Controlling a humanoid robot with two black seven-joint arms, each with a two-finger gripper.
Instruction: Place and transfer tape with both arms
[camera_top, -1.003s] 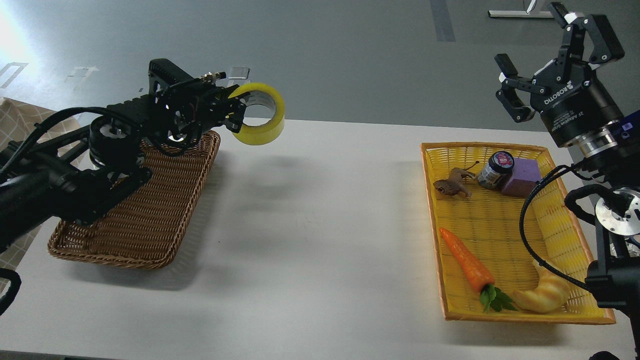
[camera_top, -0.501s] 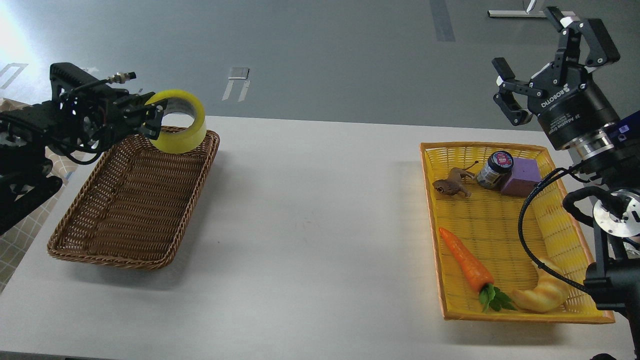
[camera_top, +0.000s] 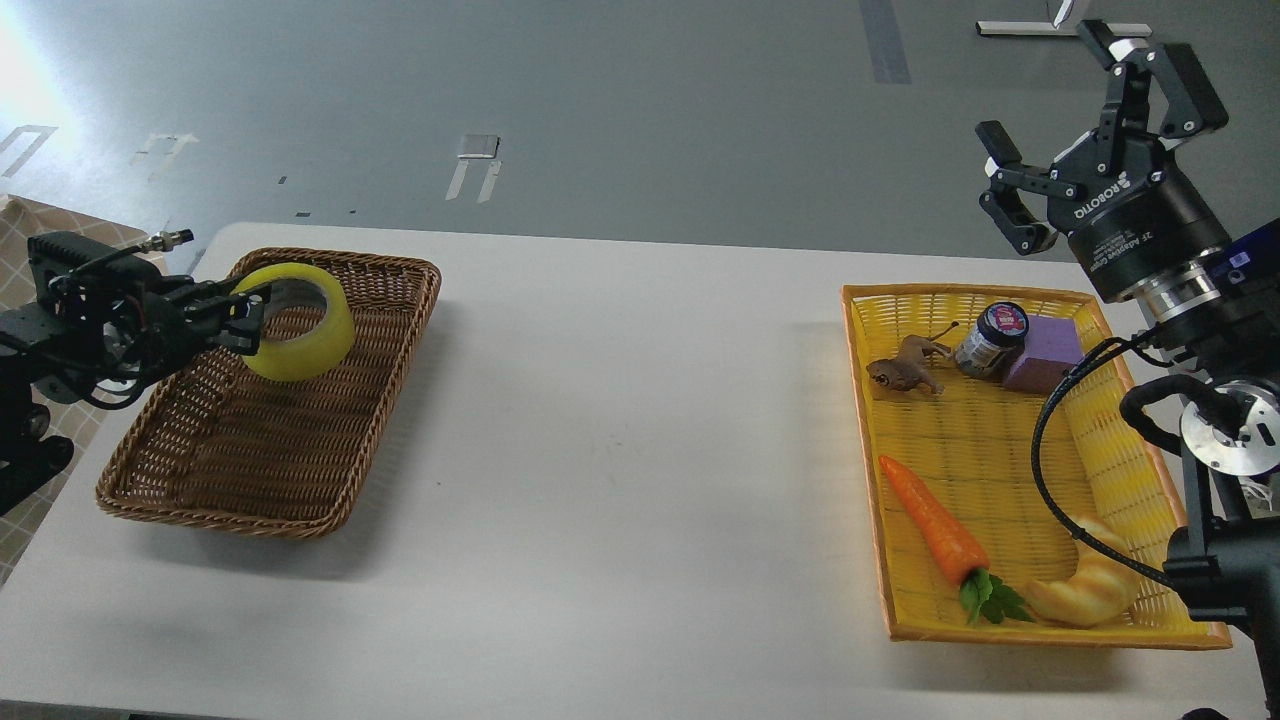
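Note:
The yellow tape roll (camera_top: 300, 325) with its grey-white core hangs over the far part of the brown wicker basket (camera_top: 330, 480) at the left. My left gripper (camera_top: 243, 322) is shut on the tape's left rim and holds it above the basket floor. My right gripper (camera_top: 1085, 130) is open and empty, raised high above the far right corner of the table, behind the yellow basket (camera_top: 868, 440).
The yellow basket holds a carrot toy (camera_top: 932, 520), a croissant toy (camera_top: 1090, 590), a small jar (camera_top: 992, 340), a purple block (camera_top: 1045, 355) and a brown animal figure (camera_top: 905, 370). White table (camera_top: 620, 450) lies between the baskets.
My left arm has swung left and down, carrying the tape from above the table's back edge to over the brown basket. My right gripper has barely moved.

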